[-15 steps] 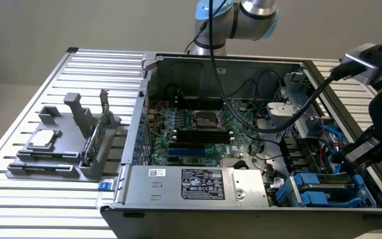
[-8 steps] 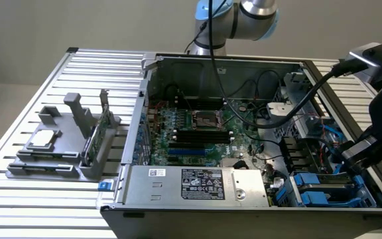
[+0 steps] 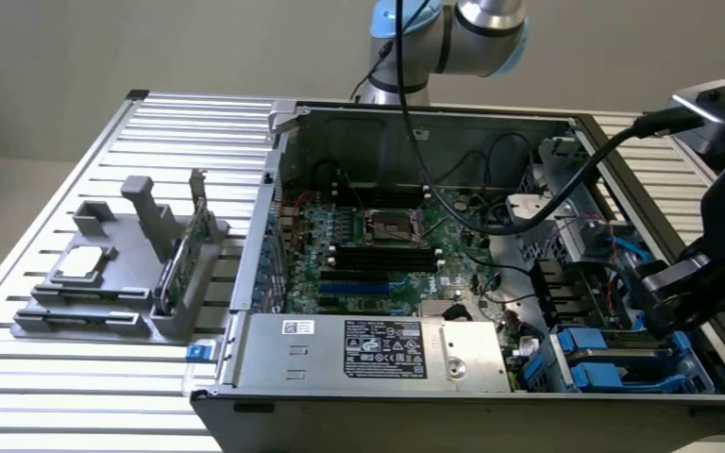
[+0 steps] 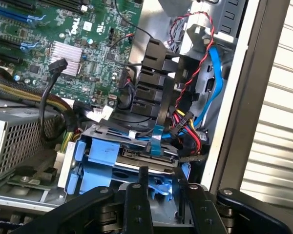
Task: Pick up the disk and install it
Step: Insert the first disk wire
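A plain beige wall (image 3: 148, 47) stands behind the slatted metal table (image 3: 110, 151).

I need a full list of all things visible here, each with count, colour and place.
table: one, silver, under everything.
computer case: one, grey, on the table.
motherboard: one, green, inside the case.
power supply: one, silver, the case's near edge.
drive cage: one, blue, beside the power supply.
disk: one, grey, in the drive cage.
fixture: one, grey, exterior view's left.
chip: one, silver, on the fixture.
card: one, green, upright in the fixture.
robot arm: one, silver-blue, behind the case.
gripper: one, black, above the drive cage.
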Controlling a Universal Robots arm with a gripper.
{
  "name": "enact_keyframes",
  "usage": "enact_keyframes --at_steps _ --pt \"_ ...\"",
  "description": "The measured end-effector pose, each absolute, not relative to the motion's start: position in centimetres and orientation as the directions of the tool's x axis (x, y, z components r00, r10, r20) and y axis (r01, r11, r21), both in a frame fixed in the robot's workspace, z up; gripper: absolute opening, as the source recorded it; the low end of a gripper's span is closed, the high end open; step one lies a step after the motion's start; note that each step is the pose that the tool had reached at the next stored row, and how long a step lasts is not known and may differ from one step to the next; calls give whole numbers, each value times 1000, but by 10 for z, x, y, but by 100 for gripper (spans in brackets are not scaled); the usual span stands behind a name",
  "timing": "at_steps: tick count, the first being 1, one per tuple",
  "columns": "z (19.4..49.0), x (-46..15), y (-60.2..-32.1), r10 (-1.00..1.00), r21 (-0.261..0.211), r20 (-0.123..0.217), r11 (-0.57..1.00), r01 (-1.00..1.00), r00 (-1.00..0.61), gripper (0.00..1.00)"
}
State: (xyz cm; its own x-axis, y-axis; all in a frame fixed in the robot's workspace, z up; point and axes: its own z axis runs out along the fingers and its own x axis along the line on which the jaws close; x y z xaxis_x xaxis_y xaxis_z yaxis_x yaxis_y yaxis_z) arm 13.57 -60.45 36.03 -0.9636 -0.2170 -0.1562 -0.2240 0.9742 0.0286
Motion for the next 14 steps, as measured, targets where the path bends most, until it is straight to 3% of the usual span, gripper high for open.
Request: enact_keyframes --at_steps 14 --pt "360 135 -604 -33 44 -157 998 -41 -987 34"
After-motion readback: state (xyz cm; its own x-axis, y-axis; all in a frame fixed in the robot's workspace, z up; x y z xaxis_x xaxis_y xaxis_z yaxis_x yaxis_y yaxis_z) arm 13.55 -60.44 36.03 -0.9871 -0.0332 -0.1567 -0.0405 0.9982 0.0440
